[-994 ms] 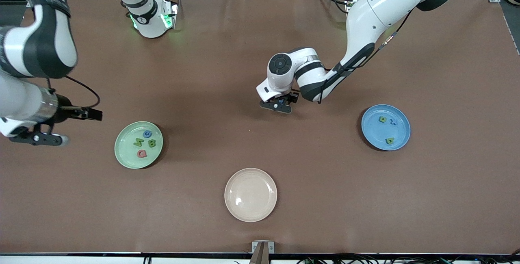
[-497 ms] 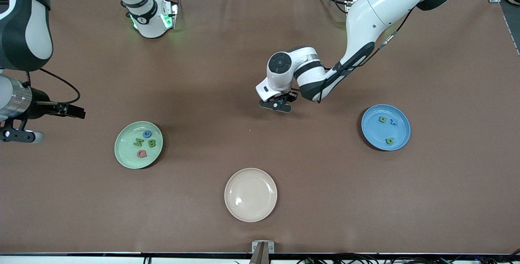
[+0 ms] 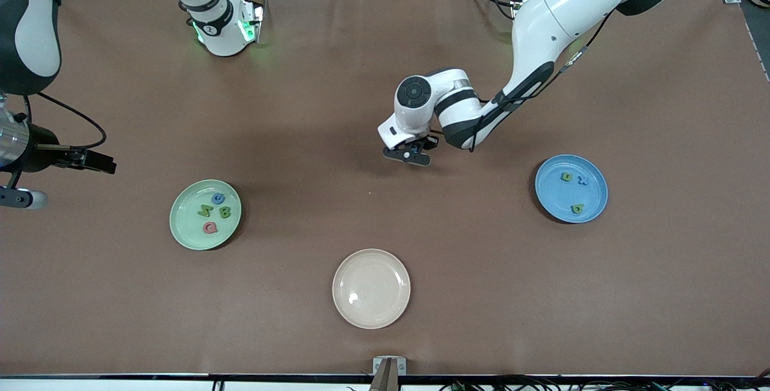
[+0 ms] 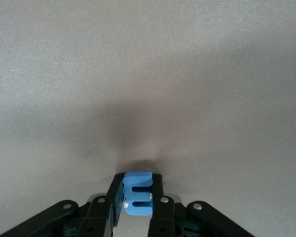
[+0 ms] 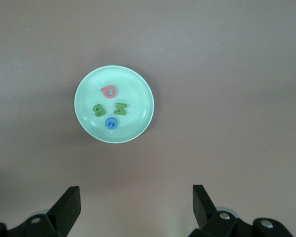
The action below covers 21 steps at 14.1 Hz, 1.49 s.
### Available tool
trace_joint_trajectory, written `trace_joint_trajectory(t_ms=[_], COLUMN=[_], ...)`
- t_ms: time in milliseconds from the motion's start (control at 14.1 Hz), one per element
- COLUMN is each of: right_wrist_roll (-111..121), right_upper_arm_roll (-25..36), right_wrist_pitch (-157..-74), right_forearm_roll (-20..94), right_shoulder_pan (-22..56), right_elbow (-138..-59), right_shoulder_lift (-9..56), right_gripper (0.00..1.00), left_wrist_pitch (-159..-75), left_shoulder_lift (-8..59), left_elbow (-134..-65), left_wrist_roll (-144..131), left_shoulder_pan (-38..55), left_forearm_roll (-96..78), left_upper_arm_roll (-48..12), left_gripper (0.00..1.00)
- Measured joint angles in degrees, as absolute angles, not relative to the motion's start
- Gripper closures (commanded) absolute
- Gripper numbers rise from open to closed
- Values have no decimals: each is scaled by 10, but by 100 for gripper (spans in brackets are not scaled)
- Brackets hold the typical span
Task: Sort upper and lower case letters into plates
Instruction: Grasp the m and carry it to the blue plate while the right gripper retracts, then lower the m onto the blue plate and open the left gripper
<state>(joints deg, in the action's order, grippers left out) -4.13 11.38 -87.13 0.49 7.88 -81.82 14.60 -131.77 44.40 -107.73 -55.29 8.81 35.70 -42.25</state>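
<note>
My left gripper (image 3: 409, 155) is shut on a blue letter E (image 4: 137, 192) and holds it over the bare middle of the table. The mint green plate (image 3: 186, 231) lies toward the right arm's end and holds several letters: pink, blue and two green; it also shows in the right wrist view (image 5: 138, 126). The sky blue plate (image 3: 556, 198) lies toward the left arm's end with two green letters and a blue one. My right gripper (image 5: 135, 200) is open and empty, up at the right arm's edge of the table, off to the side of the green plate.
A cream-beige plate (image 3: 371, 288) lies empty near the front edge, nearer to the front camera than both other plates. The brown mat (image 3: 301, 108) covers the table. The right arm's base (image 3: 222, 24) stands at the back.
My right arm has drawn away from the green plate toward the table's edge. My left gripper has closed on the blue E.
</note>
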Motion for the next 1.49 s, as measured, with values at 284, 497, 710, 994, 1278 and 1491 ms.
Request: trace_joint_trajectory(t_ms=[284, 497, 710, 994, 1278, 1491], right_wrist_roll=[-42, -42, -42, -42, -42, -42], right_upper_arm_roll=[111, 111, 105, 64, 48, 42], right_wrist_pitch=[-867, -866, -857, -854, -853, -853], right_forearm_roll=[9, 15, 17, 18, 17, 12], right_shoulder_pan=[79, 79, 72, 28, 21, 20], right_elbow=[-817, -815, -821, -867, -904, -922], right_shoulder_lift=[147, 140, 113, 60, 11, -15], right_gripper=[0, 0, 0, 0, 0, 0], left_wrist_pitch=[-1309, -1257, -1222, -1207, -1199, -1198], left_shoulder_lift=[444, 441, 419, 349, 296, 285], left_elbow=[-1075, -1063, -1049, -1043, -1062, -1099], left_wrist_roll=[-553, -550, -508, -414, -301, -250], left_shoulder_pan=[86, 78, 57, -4, -98, -212], left_forearm_roll=[356, 346, 344, 333, 331, 331], left_upper_arm_roll=[-423, -423, -422, -423, -430, -483], left_gripper=[90, 90, 90, 90, 90, 90])
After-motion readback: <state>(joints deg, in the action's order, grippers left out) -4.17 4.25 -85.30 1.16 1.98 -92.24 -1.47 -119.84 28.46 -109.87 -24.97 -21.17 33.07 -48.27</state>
